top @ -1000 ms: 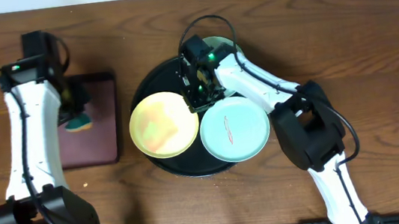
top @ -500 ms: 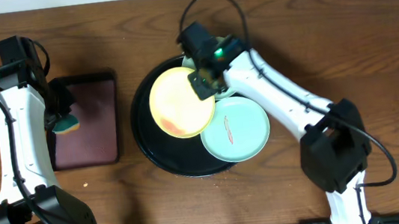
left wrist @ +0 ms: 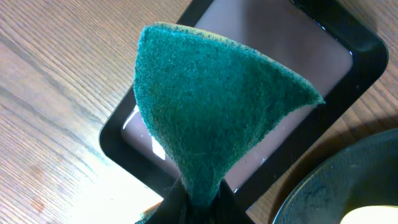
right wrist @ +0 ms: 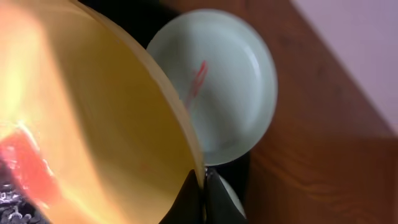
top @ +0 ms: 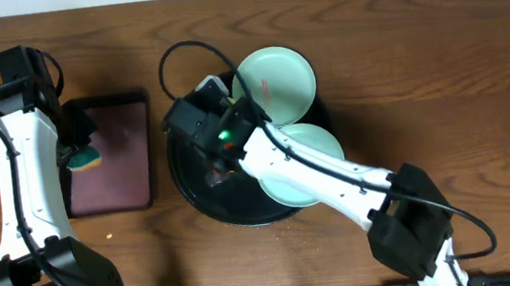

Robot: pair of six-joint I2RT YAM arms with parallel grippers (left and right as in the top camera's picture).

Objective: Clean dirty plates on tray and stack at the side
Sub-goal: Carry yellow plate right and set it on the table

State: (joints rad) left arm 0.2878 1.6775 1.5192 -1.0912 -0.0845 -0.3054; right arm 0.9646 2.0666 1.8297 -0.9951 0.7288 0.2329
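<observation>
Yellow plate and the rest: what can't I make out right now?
Yellow plate: overhead, largely hidden under right arm; right wrist, blurred, cut by frame edges.
Lower blue plate: overhead, centre covered by right arm.
Left hand: left wrist, mostly out of frame.

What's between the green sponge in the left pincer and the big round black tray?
The small rectangular black-rimmed tray with a dark red inside, then a narrow strip of bare wooden table, as the overhead view shows.
</observation>
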